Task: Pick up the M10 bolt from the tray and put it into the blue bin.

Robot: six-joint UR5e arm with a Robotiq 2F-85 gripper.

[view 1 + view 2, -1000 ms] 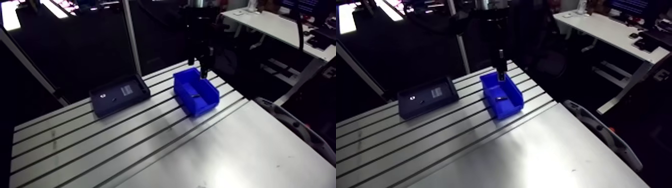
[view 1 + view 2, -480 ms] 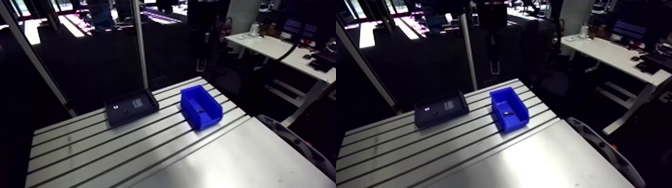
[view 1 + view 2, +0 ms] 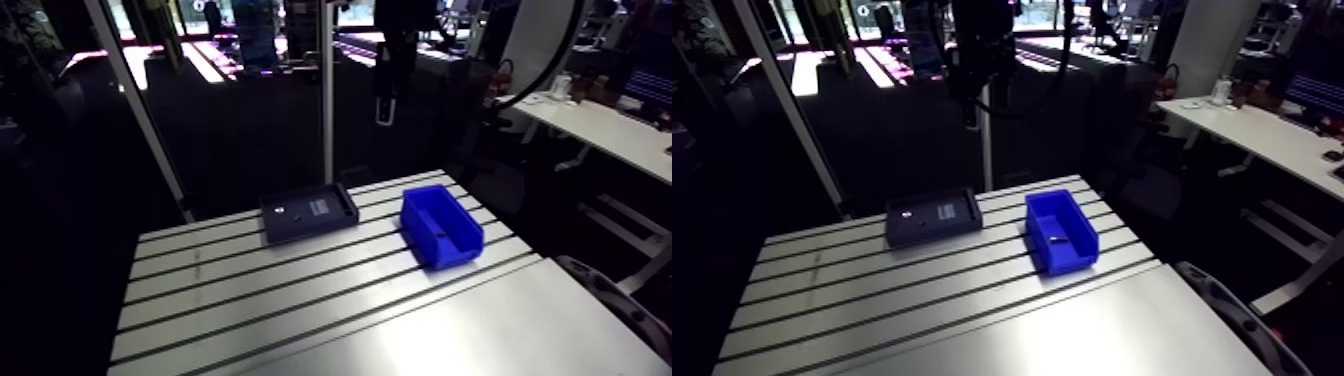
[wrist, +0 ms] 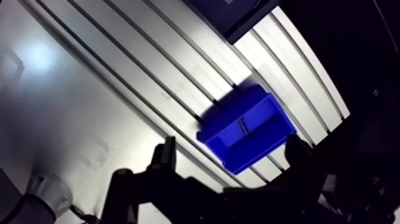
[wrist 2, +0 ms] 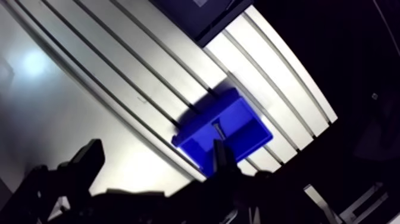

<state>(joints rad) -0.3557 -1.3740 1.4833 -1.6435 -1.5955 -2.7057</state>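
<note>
Black pincer (image 4: pixel 231 146) hangs high over the desk (image 3: pixel 922 300), its two fingers (image 4: pixel 165 156) spread wide with nothing between them. Below it, and seen between the fingers, sits the blue bin (image 4: pixel 221 126), and the bolt (image 4: pixel 243 126) already lies flat on the floor of that bin, so the job looks done. I think the bolt is hard metal that will not bend or break. It looks small, so it is likely light, but it is smooth and round and could roll or slip. If it ever had to be picked up, the best place would be across its straight part, close to the head, with the fingers coming straight down. The bin walls stand up all round the bolt, so there is little room to reach in from the side. The dark tray (image 3: pixel 922 228) sits near the bin but not touching it, and it has a raised rim. A tall post (image 3: pixel 327 120) stands behind the tray, so stay away from there. The bin is close to one side edge of the desk. Most of the desk is open, with long grooves running across it, so there is lots of room to move up high.
</note>
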